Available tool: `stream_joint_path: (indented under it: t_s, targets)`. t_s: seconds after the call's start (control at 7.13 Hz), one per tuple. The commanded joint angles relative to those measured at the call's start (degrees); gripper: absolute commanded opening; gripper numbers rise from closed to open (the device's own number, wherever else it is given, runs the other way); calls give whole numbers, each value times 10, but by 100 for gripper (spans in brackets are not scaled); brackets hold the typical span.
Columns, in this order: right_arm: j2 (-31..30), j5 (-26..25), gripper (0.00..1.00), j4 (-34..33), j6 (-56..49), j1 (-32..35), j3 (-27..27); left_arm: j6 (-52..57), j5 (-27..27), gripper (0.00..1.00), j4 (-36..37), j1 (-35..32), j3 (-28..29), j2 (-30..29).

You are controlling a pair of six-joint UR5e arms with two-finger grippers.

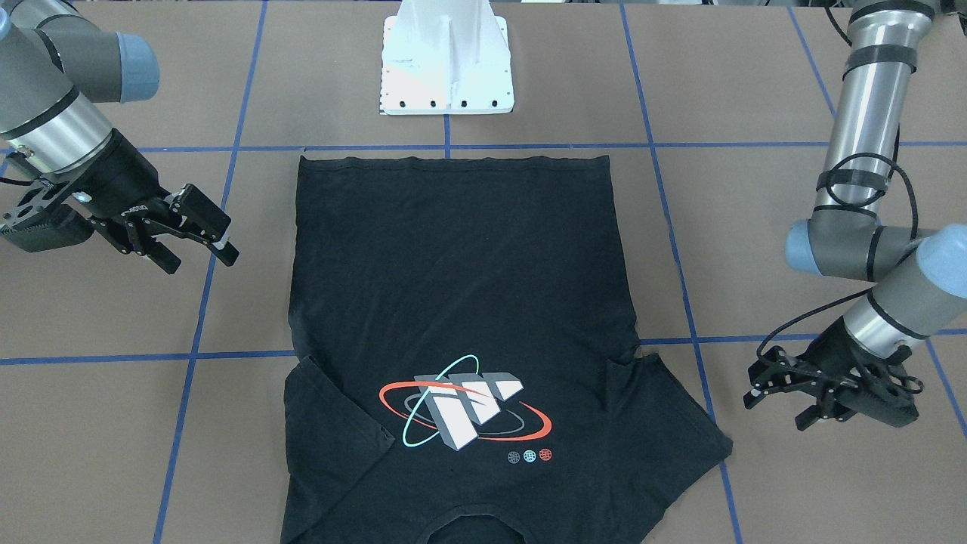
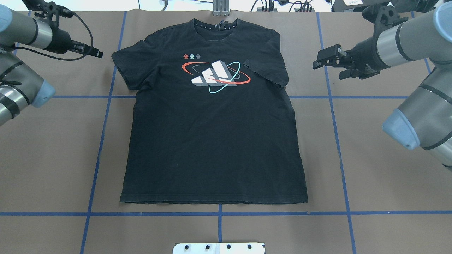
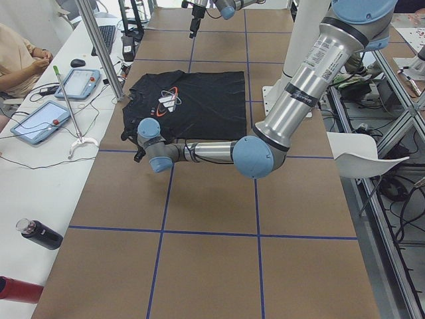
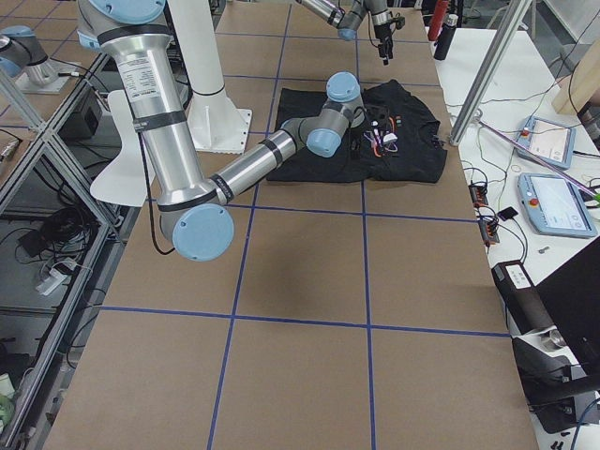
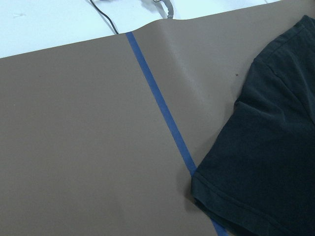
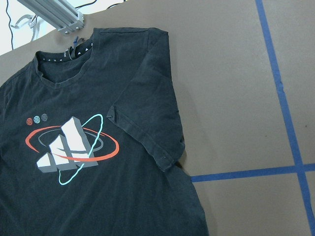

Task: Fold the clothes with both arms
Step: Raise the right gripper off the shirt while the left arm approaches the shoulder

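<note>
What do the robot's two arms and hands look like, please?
Both the left arm and right arm are silver-grey tubes with dark grey joints and light-blue caps. Black cables, strapped on, loop along them. The left hand and right hand are black, two-fingered linkages.

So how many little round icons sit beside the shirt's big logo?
3, in a row on the T-shirt beside the block logo: a red icon, a light-blue icon, a grey icon; none seems hidden.

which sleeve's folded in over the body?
The right sleeve, by the right end effector: it lies in over the torso, while the left sleeve spreads outward.
</note>
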Motion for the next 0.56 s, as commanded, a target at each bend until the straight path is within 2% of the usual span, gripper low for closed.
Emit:
stream_joint_path:
  t_s: [0.0,0.14,0.42]
  targets:
    - [-3,-6,100,1,-1,-1,-4,-42,23,79,-19,23,34,-23]
    - [-3,-6,100,1,-1,-1,-5,-58,24,77,-32,23,46,-28]
    - [-1,-15,100,2,-1,-3,-12,-89,26,64,-66,23,86,-45]
